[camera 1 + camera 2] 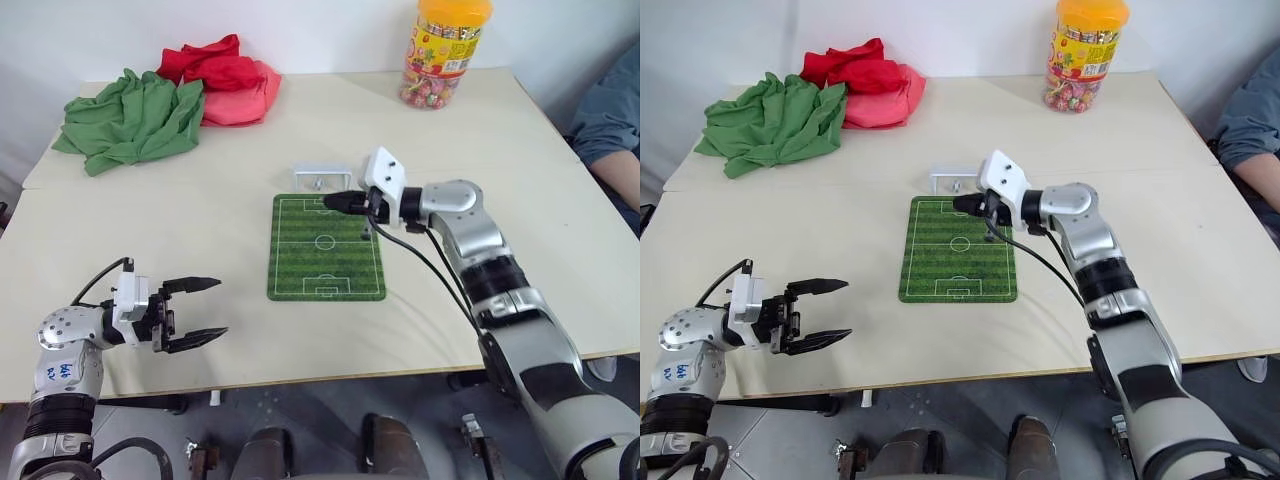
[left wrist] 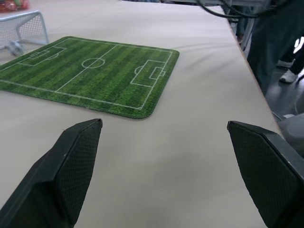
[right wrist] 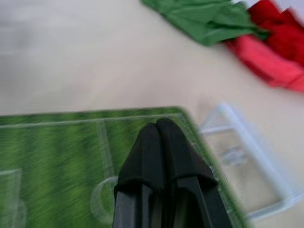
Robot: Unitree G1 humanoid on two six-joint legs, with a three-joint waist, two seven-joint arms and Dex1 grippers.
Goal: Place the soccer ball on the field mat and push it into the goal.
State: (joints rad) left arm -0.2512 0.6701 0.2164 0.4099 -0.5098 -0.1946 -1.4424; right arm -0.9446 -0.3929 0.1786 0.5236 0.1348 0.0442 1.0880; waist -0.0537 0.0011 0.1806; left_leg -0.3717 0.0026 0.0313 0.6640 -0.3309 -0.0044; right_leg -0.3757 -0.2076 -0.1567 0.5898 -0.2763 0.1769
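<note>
Left gripper [image 1: 195,312] open; soccer ball [image 1: 317,184] inside goal [image 1: 322,176].

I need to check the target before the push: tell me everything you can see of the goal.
The goal is a small white frame of thin bars with fine netting, plastic by its look. It stands upright on the table just past the far end of the field mat, its mouth facing the mat. A small object lies inside it; what it is cannot be told. The shut right gripper hovers near it, not touching.
</note>
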